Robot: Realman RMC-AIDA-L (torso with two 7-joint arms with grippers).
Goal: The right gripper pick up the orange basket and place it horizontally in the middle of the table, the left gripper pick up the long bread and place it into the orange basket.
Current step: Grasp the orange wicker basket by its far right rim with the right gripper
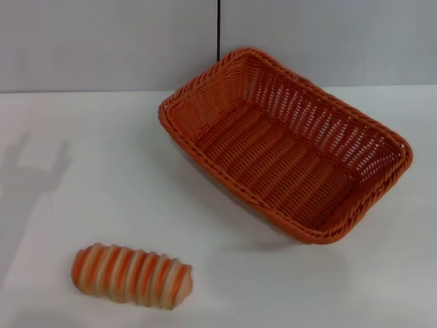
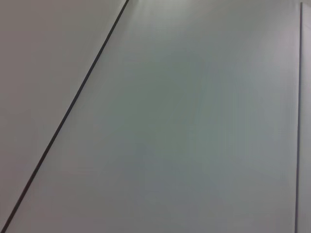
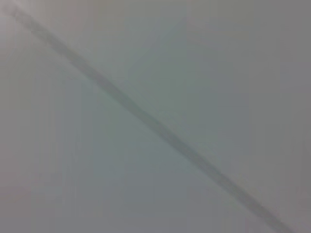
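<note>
The orange basket sits on the white table, right of centre and turned at a slant, its inside empty. The long bread, striped orange and cream, lies on its side near the front left of the table, well apart from the basket. Neither gripper shows in the head view. Both wrist views show only a plain pale surface crossed by thin dark lines, with no fingers in them.
A grey wall with a dark vertical seam stands behind the table. A faint shadow falls on the left part of the tabletop. Bare white surface lies between the bread and the basket.
</note>
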